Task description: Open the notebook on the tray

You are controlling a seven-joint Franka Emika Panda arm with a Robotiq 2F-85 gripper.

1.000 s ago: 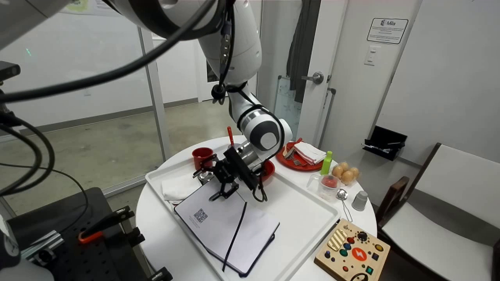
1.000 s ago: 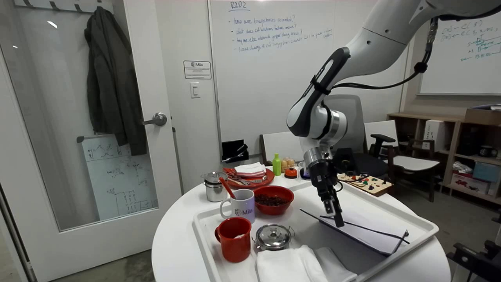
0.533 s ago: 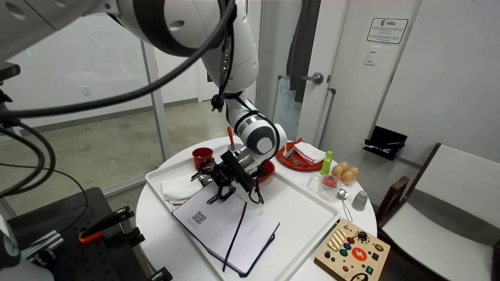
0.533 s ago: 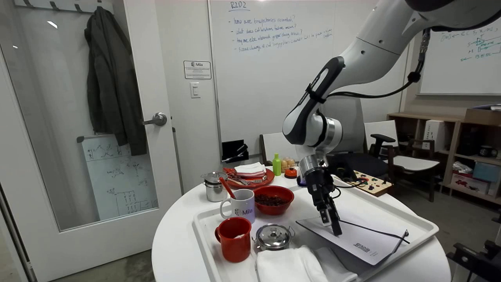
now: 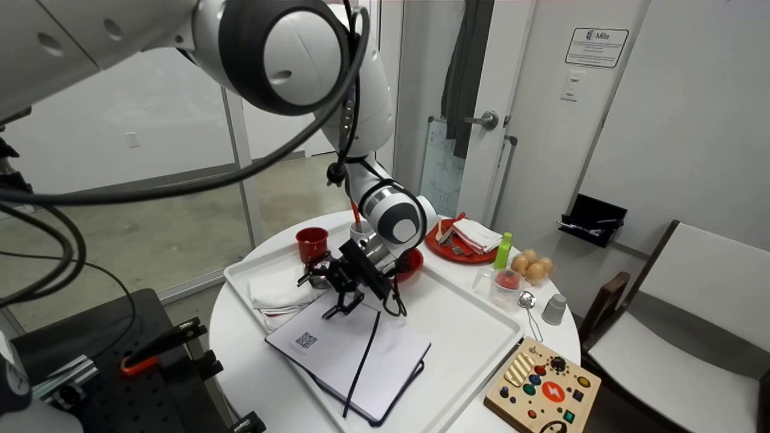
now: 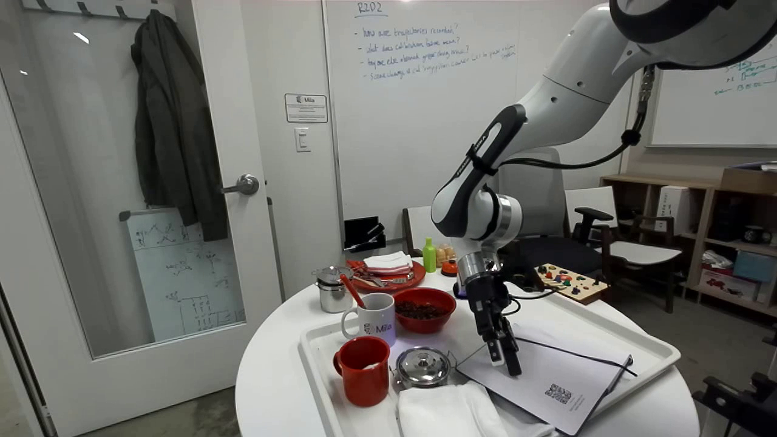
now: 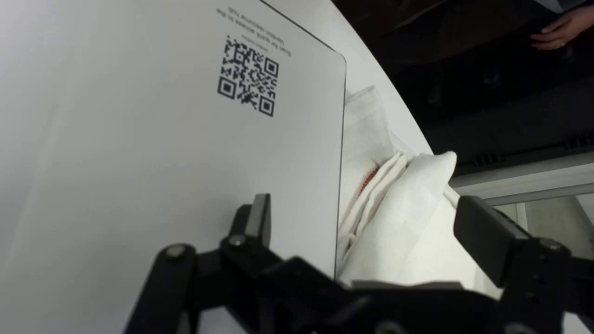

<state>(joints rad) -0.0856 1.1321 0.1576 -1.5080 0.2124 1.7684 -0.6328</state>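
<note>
The notebook lies open on the white tray (image 5: 457, 331). Its white right-hand pages (image 5: 391, 361) and white inner cover with a QR code (image 5: 313, 334) face up. The QR side also shows in an exterior view (image 6: 540, 385) and in the wrist view (image 7: 162, 130). The dark outer cover shows only as thin edges. A black elastic band (image 5: 364, 361) runs along the fold. My gripper (image 5: 314, 299) is open and empty. In the wrist view (image 7: 364, 202) one finger is over the QR side, the other past its edge over a white cloth. I cannot tell if a finger touches.
The folded white cloth (image 6: 452, 413) lies beside the notebook. A red mug (image 6: 364, 370), a lidded metal pot (image 6: 423, 367), a white mug (image 6: 376, 321) and a red bowl (image 6: 425, 309) stand on the tray. A colourful wooden board (image 5: 541, 385) lies beyond the tray.
The notebook's QR side has swung down from tilted to flatter, and the QR code has come into an exterior view. My gripper has moved lower, staying over that side.
</note>
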